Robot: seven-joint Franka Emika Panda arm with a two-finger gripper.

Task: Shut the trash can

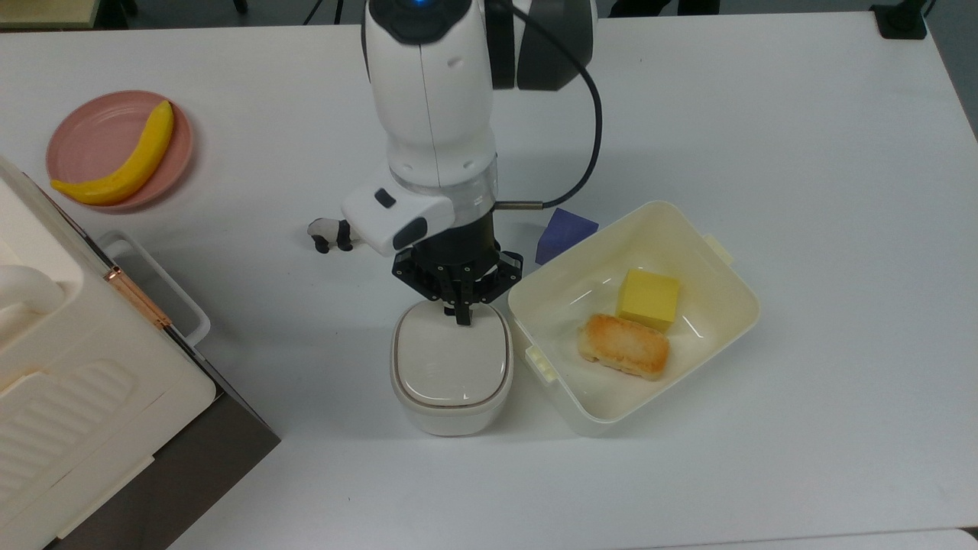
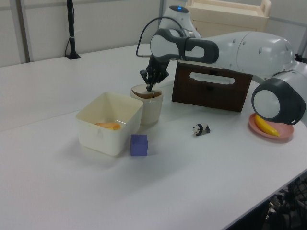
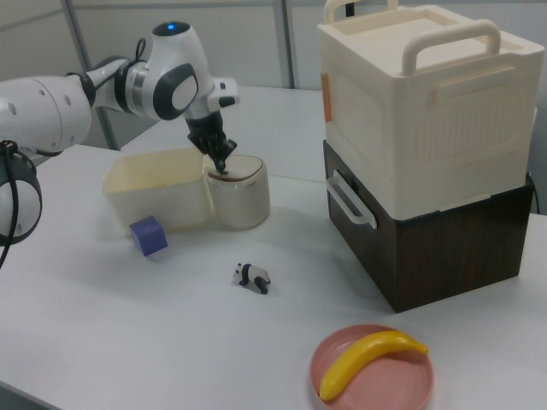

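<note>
Sitting nearest in the right view are a pink round plate carrying a yellow banana, then a small black-and-white panda figurine and a blue-purple cube. Beyond these, the small beige-white rounded-square trash can is standing on the white table, just beside the larger cream rectangular open container; whether the two are touching cannot be told. The lid of the trash can is nearly down on its body but still tilted slightly open.

The top view is showing what the side views are not: inside the cream container a yellow block and a browned bread-like piece are lying side by side. The lid is not yet seating evenly all round the rim of the trash can. The left view is showing only an orange edge of the contents. The right view is showing the large white appliance with a handled top stacked on a dark brown box.

The white Franka arm is reaching across the table and bending down at the wrist, so that the black two-finger gripper is pointing steeply downward. Its fingers are drawn together, holding nothing, with the tips meeting the lid at its edge nearest the arm, towards the top view's upper side.
</note>
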